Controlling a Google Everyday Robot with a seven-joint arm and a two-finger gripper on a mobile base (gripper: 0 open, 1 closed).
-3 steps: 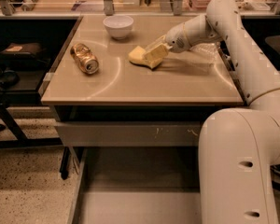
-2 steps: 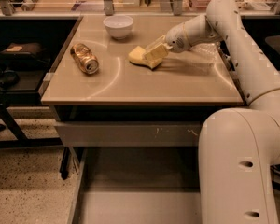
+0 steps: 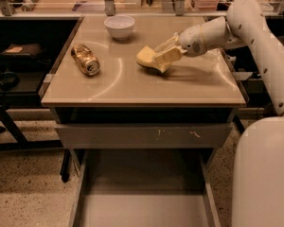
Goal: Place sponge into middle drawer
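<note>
The pale-yellow sponge [image 3: 146,58] is on the right half of the tabletop [image 3: 132,86], tilted, with its right end between my gripper's fingers. My gripper [image 3: 164,52] reaches in from the right on the white arm and is shut on the sponge, at or just above the table surface. The middle drawer [image 3: 142,207] stands pulled open below the table front, a wide shallow grey tray with a plain flat bottom and nothing in it.
A crushed drink can [image 3: 85,59] lies on the table's left half. A white bowl [image 3: 119,26] stands at the back. A shut grey drawer front with scratch marks [image 3: 142,135] sits above the open drawer. My white arm body [image 3: 262,174] fills the lower right.
</note>
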